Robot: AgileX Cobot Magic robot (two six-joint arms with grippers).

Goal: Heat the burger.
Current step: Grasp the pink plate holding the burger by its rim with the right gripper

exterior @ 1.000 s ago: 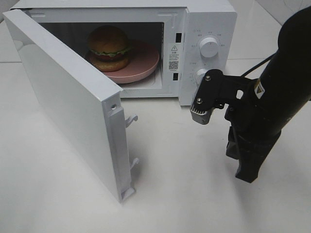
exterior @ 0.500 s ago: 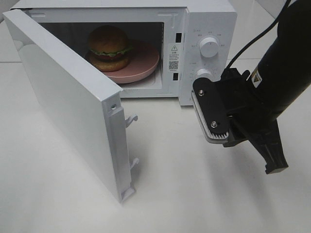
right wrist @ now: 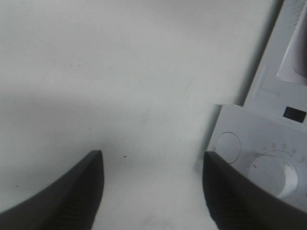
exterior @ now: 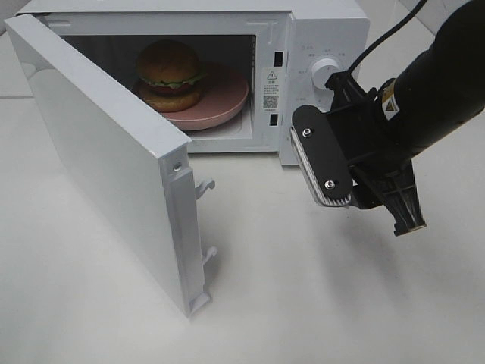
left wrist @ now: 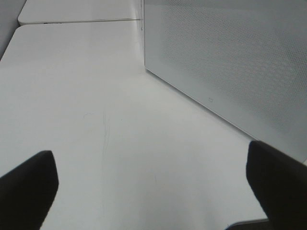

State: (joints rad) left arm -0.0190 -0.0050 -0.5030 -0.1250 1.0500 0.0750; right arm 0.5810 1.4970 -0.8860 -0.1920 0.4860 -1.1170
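Observation:
The burger (exterior: 170, 74) sits on a pink plate (exterior: 227, 102) inside the white microwave (exterior: 326, 30). The microwave door (exterior: 98, 152) stands wide open, swung out toward the front left. My right gripper (exterior: 364, 189) is open and empty, hovering in front of the control panel, just below the upper knob (exterior: 326, 72). The right wrist view shows its gripper (right wrist: 151, 191) open over the table, with a knob (right wrist: 273, 175) beside it. My left gripper (left wrist: 153, 187) is open and empty, low over the table beside the door's outer face (left wrist: 230, 62). It is out of the exterior view.
The open door's latch hooks (exterior: 204, 186) stick out at its free edge. The right arm's black body (exterior: 439, 91) and its cable stand at the right of the microwave. White tabletop (exterior: 303, 288) lies in front.
My right gripper has risen and tilted, still pointing down at the table in front of the control panel. The burger and door have not moved.

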